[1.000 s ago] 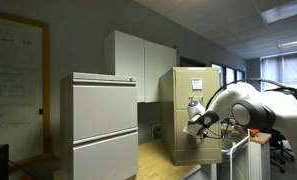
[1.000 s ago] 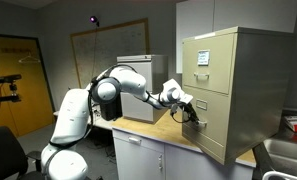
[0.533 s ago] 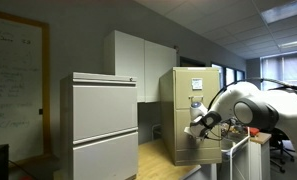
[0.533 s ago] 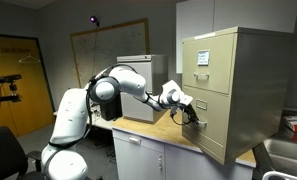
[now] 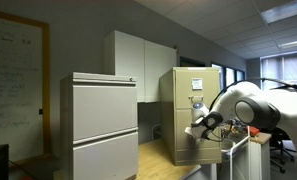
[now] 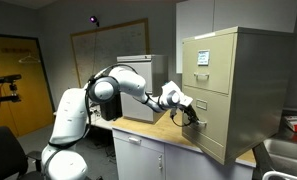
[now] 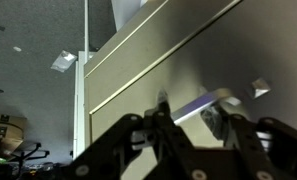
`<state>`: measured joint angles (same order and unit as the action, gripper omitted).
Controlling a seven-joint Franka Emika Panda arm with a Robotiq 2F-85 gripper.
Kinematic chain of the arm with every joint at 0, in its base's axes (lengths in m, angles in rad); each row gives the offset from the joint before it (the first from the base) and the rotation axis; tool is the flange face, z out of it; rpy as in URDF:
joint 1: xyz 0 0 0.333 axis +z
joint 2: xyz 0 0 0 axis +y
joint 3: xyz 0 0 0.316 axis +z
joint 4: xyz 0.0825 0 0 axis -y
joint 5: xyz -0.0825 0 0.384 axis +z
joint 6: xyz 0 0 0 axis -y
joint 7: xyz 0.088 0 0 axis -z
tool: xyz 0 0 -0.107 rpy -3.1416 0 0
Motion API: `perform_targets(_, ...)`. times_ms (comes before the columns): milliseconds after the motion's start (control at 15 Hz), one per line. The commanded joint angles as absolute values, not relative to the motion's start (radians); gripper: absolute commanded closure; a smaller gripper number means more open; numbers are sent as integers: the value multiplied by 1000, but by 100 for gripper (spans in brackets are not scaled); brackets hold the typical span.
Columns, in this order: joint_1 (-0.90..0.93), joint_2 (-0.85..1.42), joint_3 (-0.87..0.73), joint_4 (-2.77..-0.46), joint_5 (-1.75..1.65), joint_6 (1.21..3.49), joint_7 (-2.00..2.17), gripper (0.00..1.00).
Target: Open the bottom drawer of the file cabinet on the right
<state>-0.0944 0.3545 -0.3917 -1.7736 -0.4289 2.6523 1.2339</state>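
The beige-tan file cabinet (image 6: 243, 60) stands on a counter and shows in both exterior views (image 5: 176, 100). Its bottom drawer (image 6: 218, 128) has a silver pull (image 7: 203, 103). My gripper (image 6: 191, 115) is at that pull, against the drawer front, and it also shows in an exterior view (image 5: 200, 124). In the wrist view the two black fingers (image 7: 196, 112) sit close on either side of the pull, closed around it. The drawer front (image 7: 188, 60) fills only part of that view.
A wider light-grey lateral cabinet (image 5: 103, 120) stands beside the file cabinet, also in an exterior view (image 6: 138, 85). White wall cupboards (image 5: 138, 60) hang above. The wooden counter (image 6: 163, 132) ends near a sink (image 6: 288, 150). A whiteboard (image 5: 13, 80) is on the far wall.
My gripper and forearm have not shifted. The grip on the pull looks the same.
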Motion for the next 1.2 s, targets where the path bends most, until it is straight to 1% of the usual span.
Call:
perform_targets(0, -22, 289, -385, -1926, -492, 2575, 1283, 86)
perform_targets(400, 10, 220, -439, -1986, -643, 2548, 1444, 86)
perform_targets(867, -13, 192, -449, -1998, -656, 2556, 1440, 86)
perform_targets(1133, -27, 146, -422, -2030, -641, 2535, 1423, 86)
